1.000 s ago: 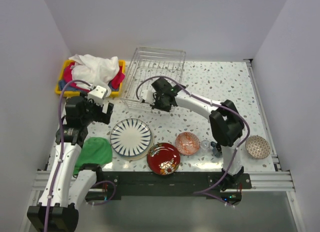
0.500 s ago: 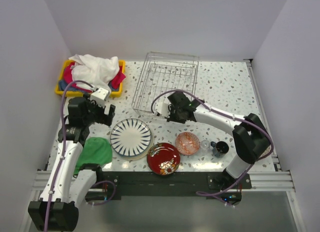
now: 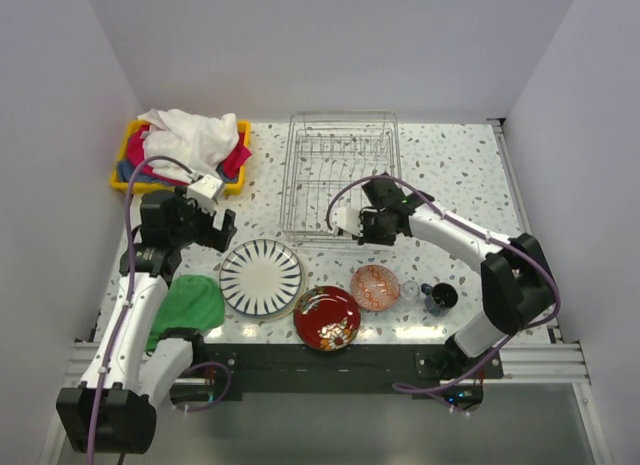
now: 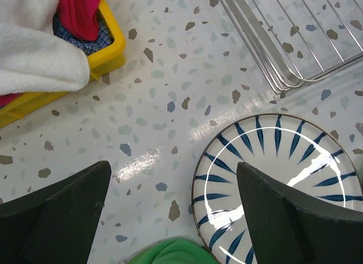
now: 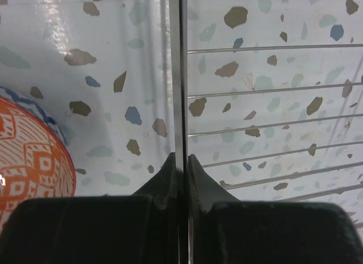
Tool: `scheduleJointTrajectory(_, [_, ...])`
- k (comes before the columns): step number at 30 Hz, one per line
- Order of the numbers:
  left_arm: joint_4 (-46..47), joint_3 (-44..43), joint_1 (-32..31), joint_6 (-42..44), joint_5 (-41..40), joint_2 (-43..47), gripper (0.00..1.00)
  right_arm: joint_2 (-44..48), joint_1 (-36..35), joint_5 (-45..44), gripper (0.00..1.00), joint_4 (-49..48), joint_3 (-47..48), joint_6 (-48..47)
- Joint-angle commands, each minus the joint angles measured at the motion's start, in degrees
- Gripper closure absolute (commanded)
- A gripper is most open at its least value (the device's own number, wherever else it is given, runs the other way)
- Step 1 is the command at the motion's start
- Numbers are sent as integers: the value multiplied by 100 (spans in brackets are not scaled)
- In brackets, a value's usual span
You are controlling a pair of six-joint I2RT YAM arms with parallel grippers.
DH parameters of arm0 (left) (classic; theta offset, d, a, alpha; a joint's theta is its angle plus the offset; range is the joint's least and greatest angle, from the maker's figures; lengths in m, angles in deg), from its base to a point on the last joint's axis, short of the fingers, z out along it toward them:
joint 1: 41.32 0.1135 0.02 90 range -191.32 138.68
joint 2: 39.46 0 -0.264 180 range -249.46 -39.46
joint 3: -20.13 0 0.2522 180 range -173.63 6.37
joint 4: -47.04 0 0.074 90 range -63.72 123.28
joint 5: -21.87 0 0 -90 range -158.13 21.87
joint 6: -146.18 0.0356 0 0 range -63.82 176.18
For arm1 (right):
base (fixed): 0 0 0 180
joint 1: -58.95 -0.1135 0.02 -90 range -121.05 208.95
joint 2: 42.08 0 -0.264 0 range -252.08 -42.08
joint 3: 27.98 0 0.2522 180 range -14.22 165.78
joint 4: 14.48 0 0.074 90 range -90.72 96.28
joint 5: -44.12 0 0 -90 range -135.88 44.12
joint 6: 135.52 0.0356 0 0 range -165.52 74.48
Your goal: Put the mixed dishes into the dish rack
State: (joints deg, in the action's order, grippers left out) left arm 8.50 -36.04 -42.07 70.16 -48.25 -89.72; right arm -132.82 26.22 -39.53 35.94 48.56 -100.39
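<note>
Speckled white surface [image 3: 450,175] between pale walls carries the dish rack [image 3: 340,170] at upper centre. It lies flat, open side up, its long axis running from the frame's lower edge toward the back wall. The right hand [image 5: 180,160] is clamped on the rack's near rim wire; the left hand [image 4: 173,213] hangs spread wide above the striped plate [image 3: 262,277]. The thin wire could slip from that pinch, or the rack could swing into the orange-red bowl [image 3: 375,287] just below it.
</note>
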Motion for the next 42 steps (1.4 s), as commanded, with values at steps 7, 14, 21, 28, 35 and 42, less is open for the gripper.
scheduleJointTrajectory(7, [307,-153,32,122,403,-572,2,777,320,-134,100,394,-389,-498])
scheduleJointTrajectory(14, [342,-144,40,211,394,-818,2,1172,320,51,100,517,-837,-620])
scheduleJointTrajectory(21, [307,-197,40,211,420,-951,2,1032,601,-55,50,254,-926,-472])
scheduleJointTrajectory(28, [245,-810,-143,-9,894,-986,2,1787,680,68,26,1219,-312,-130])
scheduleJointTrajectory(35, [192,-1550,-961,70,798,-1407,2,3165,786,-546,26,2309,-432,669])
scheduleJointTrajectory(42, [622,-1568,-1638,-149,947,-1873,4,3835,839,-73,29,3224,-1154,838])
